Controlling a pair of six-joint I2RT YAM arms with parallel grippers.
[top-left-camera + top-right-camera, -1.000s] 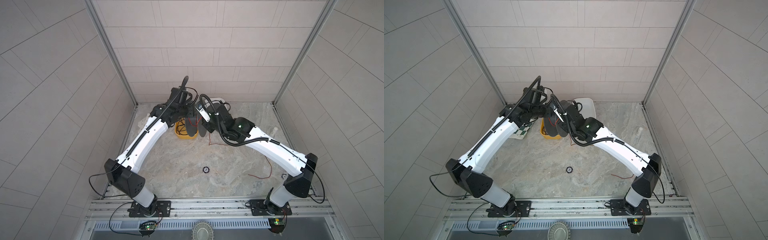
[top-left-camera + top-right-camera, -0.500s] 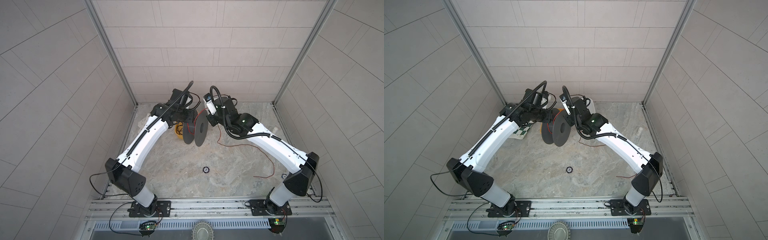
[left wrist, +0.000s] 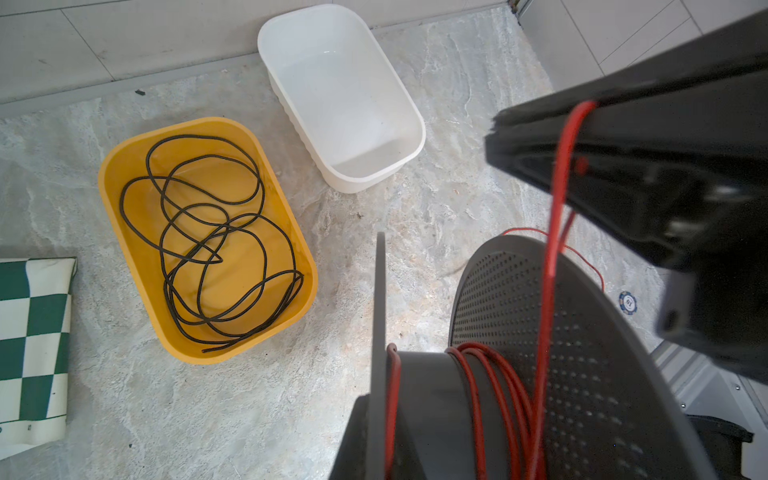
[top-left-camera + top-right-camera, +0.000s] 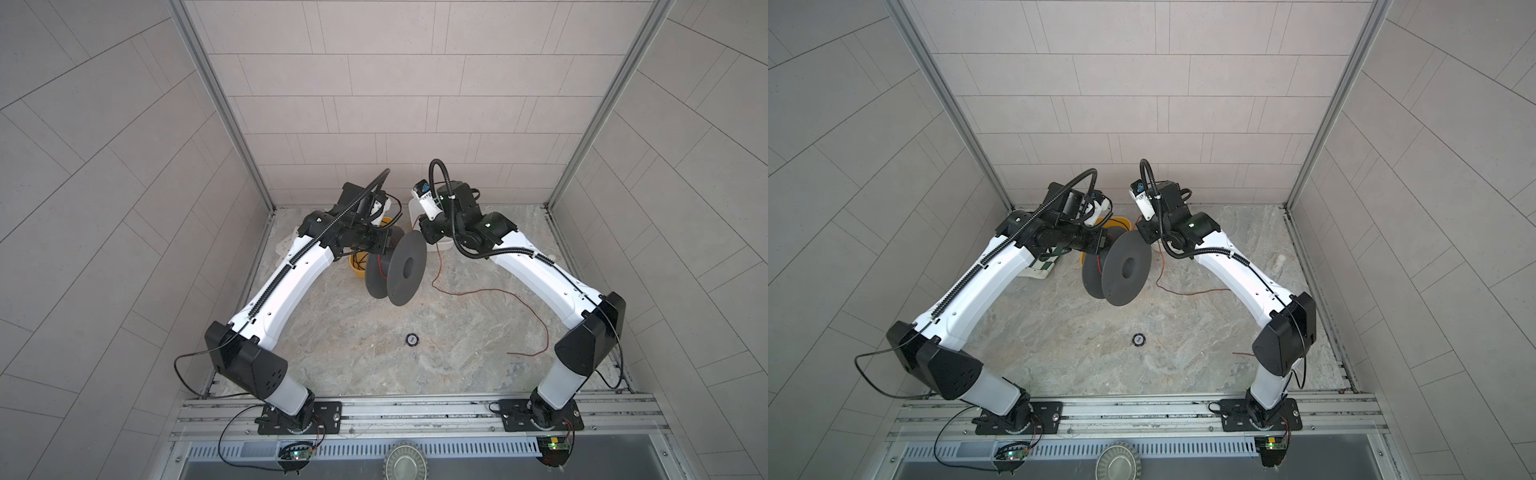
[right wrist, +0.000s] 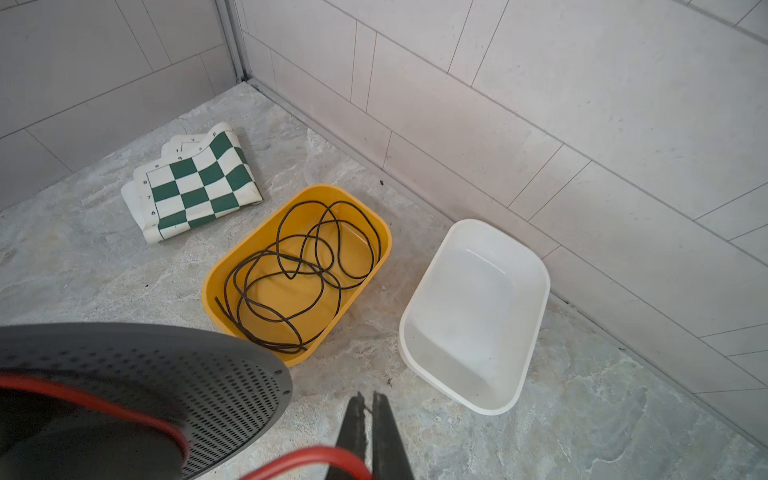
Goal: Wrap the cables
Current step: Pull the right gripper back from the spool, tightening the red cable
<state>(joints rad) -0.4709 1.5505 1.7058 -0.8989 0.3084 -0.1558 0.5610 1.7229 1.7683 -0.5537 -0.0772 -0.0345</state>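
My left gripper [image 4: 380, 243] was clamped on a grey spool [image 4: 409, 270] raised above the counter [image 4: 353, 340]. My right gripper [image 5: 369, 417], pressed together, pinched the red wire [image 3: 549, 291], partly wound on the spool, the rest trailing across the counter.

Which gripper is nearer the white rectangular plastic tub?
Right. The right gripper, pinching the red wire, hangs beside the white rectangular plastic tub; the left gripper, holding the grey perforated spool, is farther, by the yellow plastic tub.

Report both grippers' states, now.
Left gripper: closed, holding the gray spool.
Right gripper: closed on the red wire.
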